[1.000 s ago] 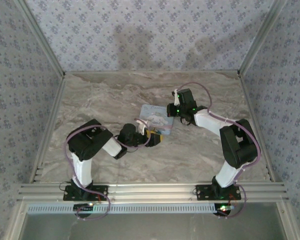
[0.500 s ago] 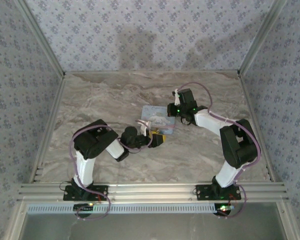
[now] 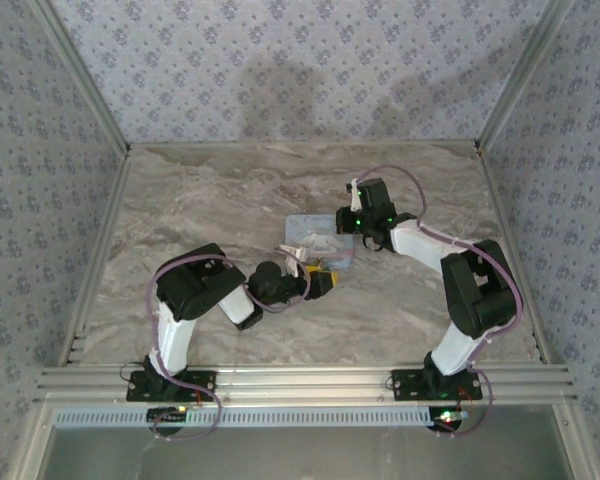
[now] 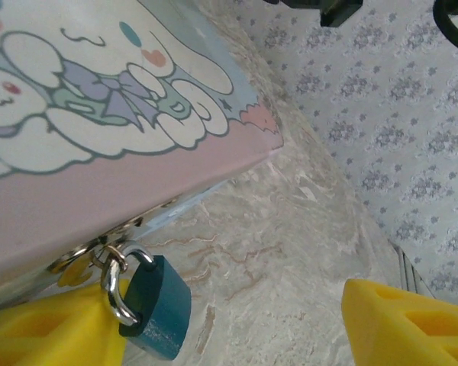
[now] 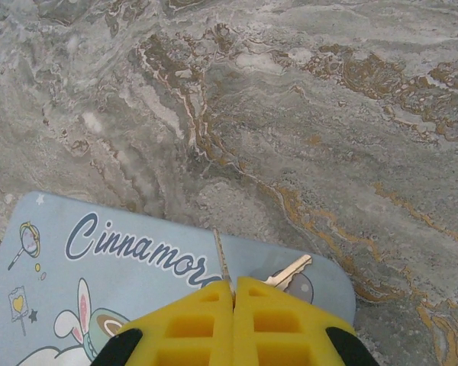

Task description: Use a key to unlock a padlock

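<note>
Left arm has pushed along the near edge of the pale blue cartoon-printed tin box over the last second; right arm has not stirred.

Left gripper: jaws stand apart, nothing clamped. The small teal padlock with a silver shackle hangs from the tin's metal hasp, just ahead of the gripper. It sits right against one yellow finger, with the other well apart across the grey marble table. You now have the lock inside the gap; closing should steady it, by my reading. The shackle is still shut through the hasp.

Right gripper: yellow pads pressed together, over the tin's far corner. A small brass key pokes out just beside the tips. Whether it is pinched or lying on the lid, I cannot tell. The key is not at the lock yet.
</note>
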Controlling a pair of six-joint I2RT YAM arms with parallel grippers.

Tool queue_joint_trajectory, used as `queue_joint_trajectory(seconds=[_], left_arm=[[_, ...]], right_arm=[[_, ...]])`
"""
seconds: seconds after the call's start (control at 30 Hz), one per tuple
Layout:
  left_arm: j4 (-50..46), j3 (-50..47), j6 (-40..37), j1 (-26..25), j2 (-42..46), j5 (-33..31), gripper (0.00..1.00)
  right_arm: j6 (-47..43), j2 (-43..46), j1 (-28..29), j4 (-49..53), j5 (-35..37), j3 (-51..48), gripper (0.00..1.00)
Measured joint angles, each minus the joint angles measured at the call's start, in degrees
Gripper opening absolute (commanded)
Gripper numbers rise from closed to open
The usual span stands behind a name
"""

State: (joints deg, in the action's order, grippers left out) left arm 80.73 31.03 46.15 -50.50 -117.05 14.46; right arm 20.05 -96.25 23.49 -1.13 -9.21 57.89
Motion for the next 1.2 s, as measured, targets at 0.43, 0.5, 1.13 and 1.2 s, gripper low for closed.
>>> queue_joint_trajectory(seconds=[0.43,0.5,1.13,1.2], left_arm=[[3.28,2.05,3.41,-0.31,-4.57,-3.85,0.38],[3.23,2.10,3.41,-0.31,-4.59,-4.07,0.32],[3.08,2.56,3.56,0.48,-4.70,-4.59,0.06],[3.30,2.62,5.07,0.92,-4.48,-3.72,0.04]], right_arm=[[0.00,1.03,-0.59,-0.85,0.00,-1.46,0.00],[0.00,1.25,-0.74,-0.87,-0.04,-1.73,0.00],[0.04,2.99,-1.14,-2.62,-0.46,-3.06,0.00],[0.04,3.74,-1.14,-2.99,-0.63,-3.26,0.00]])
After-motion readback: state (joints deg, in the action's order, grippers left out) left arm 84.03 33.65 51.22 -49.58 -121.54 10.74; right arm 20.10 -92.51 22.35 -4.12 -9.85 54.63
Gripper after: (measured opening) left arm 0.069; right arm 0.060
